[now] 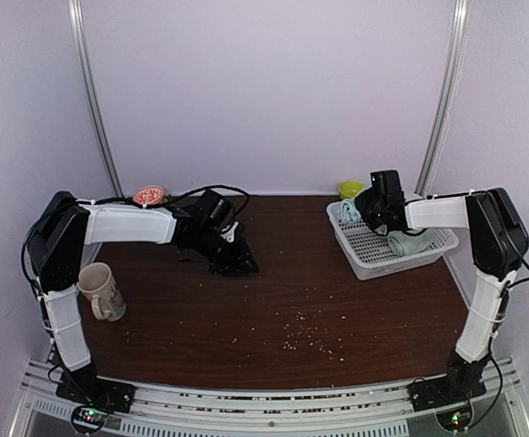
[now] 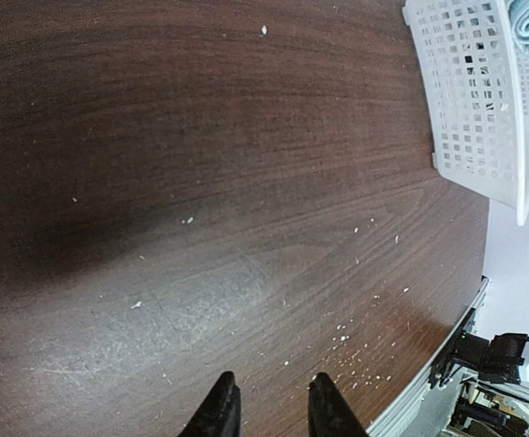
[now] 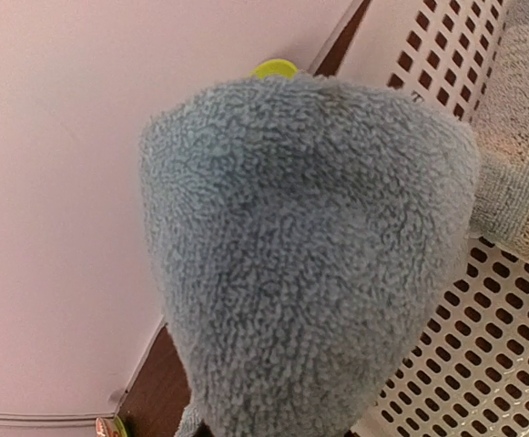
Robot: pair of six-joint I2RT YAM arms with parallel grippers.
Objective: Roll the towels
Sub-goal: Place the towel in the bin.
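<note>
masking the right gripper that clamps it, blue towel looks fuzzy, bunched over the 2 o'clock basket; left gripper narrow, empty.

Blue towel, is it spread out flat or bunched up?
Bunched up: in the right wrist view the blue towel is a rounded wad at the white basket, not spread flat.

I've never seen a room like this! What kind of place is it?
Probably a robot test booth: pale walls box in a dark wooden table, with two white-sleeved robot arms bolted to a metal rail.
</note>
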